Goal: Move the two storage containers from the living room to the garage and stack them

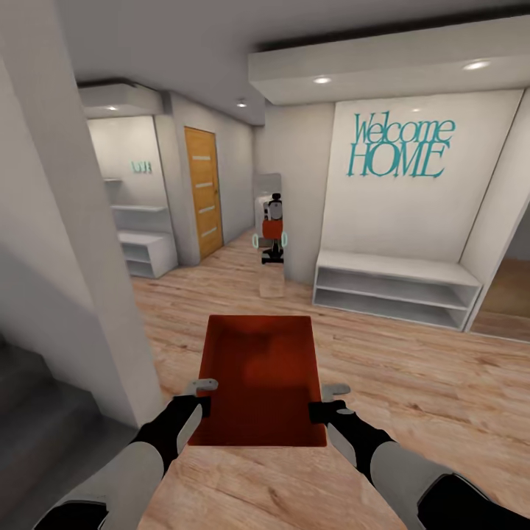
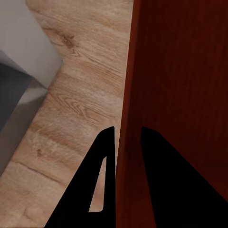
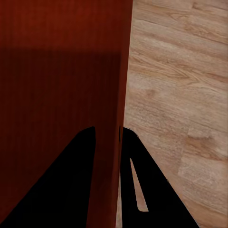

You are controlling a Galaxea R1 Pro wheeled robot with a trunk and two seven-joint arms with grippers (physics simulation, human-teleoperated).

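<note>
Carrying step: both grippers, left (image 1: 200,394) and right (image 1: 330,400), pinch the container's (image 1: 261,375) side walls; next, steer on toward the garage.

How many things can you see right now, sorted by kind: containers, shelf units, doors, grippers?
Orange-red rectangular lidless storage container: 1
White open shelf units: 2 (low bench, left alcove unit)
Orange wooden door: 1
Grippers: 2 (left gripper, right gripper)
Total: 6
</note>
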